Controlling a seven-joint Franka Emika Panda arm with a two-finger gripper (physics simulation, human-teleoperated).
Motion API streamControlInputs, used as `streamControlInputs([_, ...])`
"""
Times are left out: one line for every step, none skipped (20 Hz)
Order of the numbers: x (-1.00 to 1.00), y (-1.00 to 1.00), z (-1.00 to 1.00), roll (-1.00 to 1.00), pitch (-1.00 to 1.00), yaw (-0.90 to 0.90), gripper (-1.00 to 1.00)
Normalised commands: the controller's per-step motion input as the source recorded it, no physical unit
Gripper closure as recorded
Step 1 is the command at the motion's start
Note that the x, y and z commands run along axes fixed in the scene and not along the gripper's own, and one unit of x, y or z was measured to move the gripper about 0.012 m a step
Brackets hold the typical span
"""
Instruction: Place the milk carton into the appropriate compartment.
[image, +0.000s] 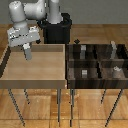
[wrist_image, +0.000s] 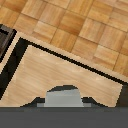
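Observation:
My gripper (image: 26, 49) hangs over the far left part of the light wooden tray (image: 45, 75), on the exterior view's left. It is shut on the milk carton (image: 27, 54), a small grey box held upright a little above the tray floor. In the wrist view the carton (wrist_image: 64, 96) shows as a grey block with a paler face, close under the hand, with the tray floor behind it. The dark compartment tray (image: 70, 62) stands to the exterior view's right, apart from the gripper.
The dark tray's compartments hold a grey box (image: 83, 49), a taller slim grey box (image: 114, 48), a small grey cube (image: 84, 73) and a pale object (image: 116, 70). The robot's black base (image: 57, 30) stands behind the trays. Both trays stand on thin legs over a wooden floor.

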Motion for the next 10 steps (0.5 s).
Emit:
streamControlInputs([0.0,0.5,1.0,0.0,0.0,0.0,1.0])
streamControlInputs([0.0,0.0,0.0,0.0,0.0,0.0,1.0])
streamControlInputs([0.0,1.0,0.0,0.0,0.0,0.0,1.0])
streamControlInputs([0.0,1.0,0.0,0.0,0.0,0.0,1.0])
streamControlInputs([0.0,1.0,0.0,0.0,0.0,0.0,1.0])
streamControlInputs([0.0,1.0,0.0,0.0,0.0,0.0,1.0])
streamControlInputs([0.0,1.0,0.0,0.0,0.0,0.0,1.0])
streamControlInputs([0.0,1.0,0.0,0.0,0.0,0.0,1.0])
streamControlInputs([0.0,1.0,0.0,0.0,0.0,0.0,1.0])
streamControlInputs([0.0,1.0,0.0,0.0,0.0,0.0,1.0])
